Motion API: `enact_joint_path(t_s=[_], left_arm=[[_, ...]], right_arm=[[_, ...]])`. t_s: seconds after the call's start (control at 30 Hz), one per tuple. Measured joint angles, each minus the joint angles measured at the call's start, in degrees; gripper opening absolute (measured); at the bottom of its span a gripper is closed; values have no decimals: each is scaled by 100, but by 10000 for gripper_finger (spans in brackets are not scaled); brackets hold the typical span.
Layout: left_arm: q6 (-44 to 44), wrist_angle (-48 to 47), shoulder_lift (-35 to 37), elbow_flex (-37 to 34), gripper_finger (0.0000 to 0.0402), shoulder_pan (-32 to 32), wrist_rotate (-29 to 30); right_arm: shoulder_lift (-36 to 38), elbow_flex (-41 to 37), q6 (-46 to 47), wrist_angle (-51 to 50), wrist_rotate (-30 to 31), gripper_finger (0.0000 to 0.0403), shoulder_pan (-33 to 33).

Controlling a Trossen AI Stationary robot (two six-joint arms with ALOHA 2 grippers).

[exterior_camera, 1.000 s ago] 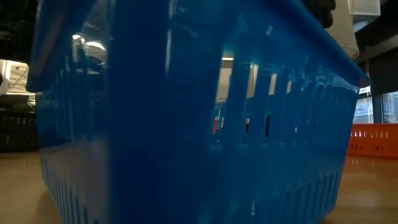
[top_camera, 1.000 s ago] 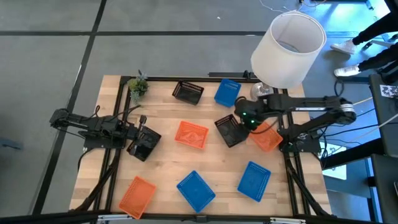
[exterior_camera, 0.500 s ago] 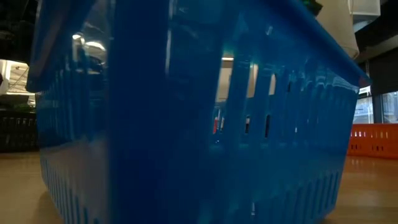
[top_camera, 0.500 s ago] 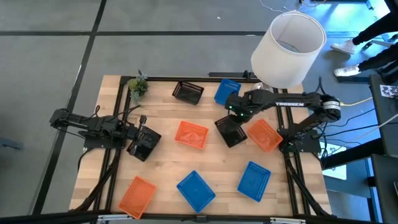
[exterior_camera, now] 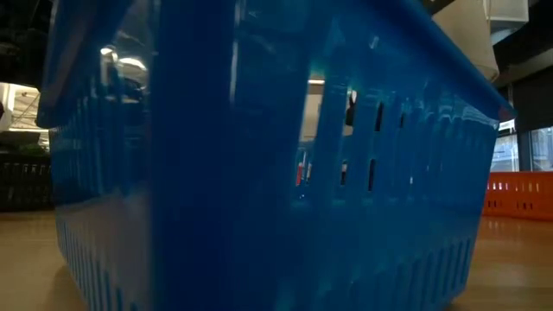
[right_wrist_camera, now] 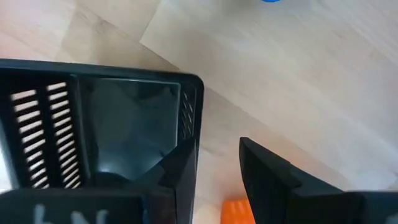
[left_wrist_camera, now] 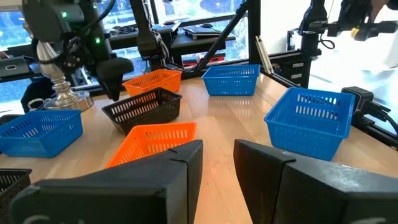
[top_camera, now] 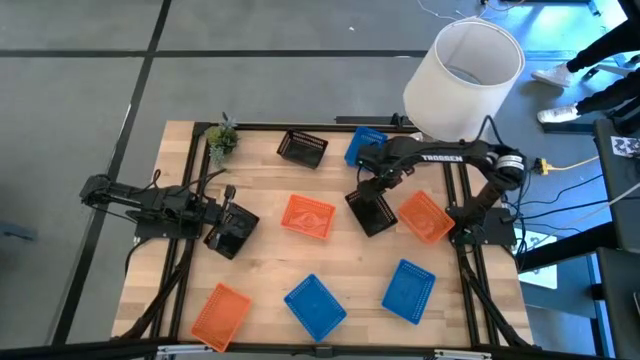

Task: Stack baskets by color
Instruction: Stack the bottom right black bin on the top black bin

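Note:
My right gripper (top_camera: 384, 182) (right_wrist_camera: 219, 149) hangs open, pointing down, over the far right corner (right_wrist_camera: 189, 93) of a black basket (top_camera: 371, 211). One finger stands over that corner's wall, the other over bare table. That basket sits between two orange baskets (top_camera: 307, 216) (top_camera: 427, 217). Another black basket (top_camera: 302, 147) and a blue one (top_camera: 366, 147) stand at the far edge. Two blue baskets (top_camera: 315, 305) (top_camera: 408, 290) and an orange one (top_camera: 220, 313) lie near the front. My left gripper (top_camera: 240, 232) (left_wrist_camera: 217, 149) waits at the left, level and open, holding nothing.
A big white lampshade (top_camera: 463, 78) stands at the far right corner and a small green plant (top_camera: 221, 138) at the far left. In the low view the near blue basket (exterior_camera: 259, 173) fills almost the whole picture. Bare wood lies between the baskets.
My right gripper has swung from the right orange basket toward the table's left and far side. It has come down over the middle black basket's far corner. The baskets have stayed in place.

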State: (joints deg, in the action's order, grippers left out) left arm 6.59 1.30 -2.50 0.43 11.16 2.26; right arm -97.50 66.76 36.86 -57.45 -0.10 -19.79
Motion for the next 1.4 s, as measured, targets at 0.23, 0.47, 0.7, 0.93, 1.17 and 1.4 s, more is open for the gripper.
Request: enact_joint_path(t_s=[0.23,0.47,0.7,0.93,1.17,1.4], left_arm=[[1,0,0,0,85,2,0],[0,0,0,0,85,2,0],[2,0,0,0,85,2,0],[2,1,0,0,85,0,0],[2,1,1,0,85,1,2],[2,2,0,0,85,1,2]], right_arm=[[-328,0,-193,23,2,123,-26],[-685,-2,-419,110,-301,123,-26],[-756,-4,-450,372,-302,107,-26],[-752,-4,-459,406,-356,82,-35],[-752,400,-995,-27,-598,82,-235],[-745,1178,-793,-716,-1590,82,-283]])
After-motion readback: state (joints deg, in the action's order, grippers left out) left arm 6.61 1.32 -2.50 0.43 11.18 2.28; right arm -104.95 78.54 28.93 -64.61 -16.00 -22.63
